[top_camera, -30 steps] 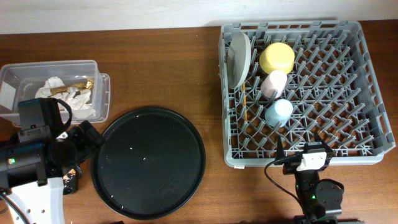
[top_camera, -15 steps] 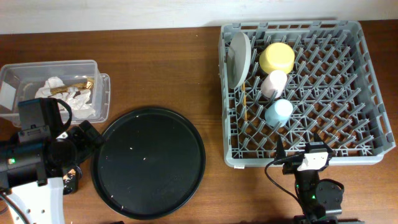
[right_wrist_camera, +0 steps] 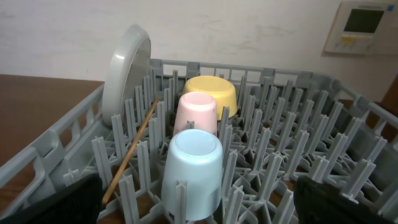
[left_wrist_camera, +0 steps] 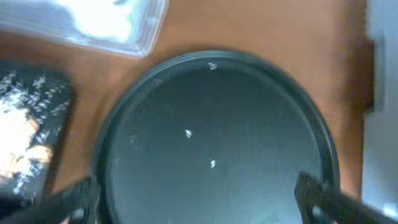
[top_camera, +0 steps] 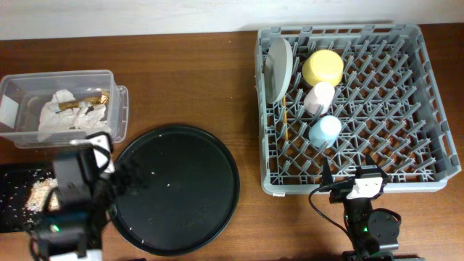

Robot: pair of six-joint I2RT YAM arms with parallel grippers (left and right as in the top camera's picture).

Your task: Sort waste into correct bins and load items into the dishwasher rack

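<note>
1. We see that the left arm has moved. A moment ago it sat over the left edge of the worktop point(top_camera: 188, 80). Now it has moved a little to the right.
2. That uncovers the small black tray point(top_camera: 14, 177). It lies to the left of the left gripper point(left_wrist_camera: 196, 193), with the food scraps point(top_camera: 40, 194) inside it.
3. The left gripper has its fingers wide apart and holds nothing. The round black serving tray point(top_camera: 174, 188) is right below and ahead of it, with only a few tiny crumbs on it.
4. Ahead and to the left of that gripper is the clear tub point(top_camera: 119, 109). The white napkins point(top_camera: 69, 116) and the gold wrapper point(top_camera: 87, 99) are inside.
5. The right gripper point(right_wrist_camera: 199, 199) has not moved. Its fingers are apart and empty.
6. Just ahead of it is the dishwasher rack point(top_camera: 341, 30). In it are the light-blue cup point(top_camera: 324, 130), the pink cup point(top_camera: 319, 97), the yellow bowl point(top_camera: 322, 67), the plate point(top_camera: 277, 69) and the chopsticks point(right_wrist_camera: 134, 149).
7. We think the job is not done yet, because not all the waste is binned, though all the dishes are racked.
</note>
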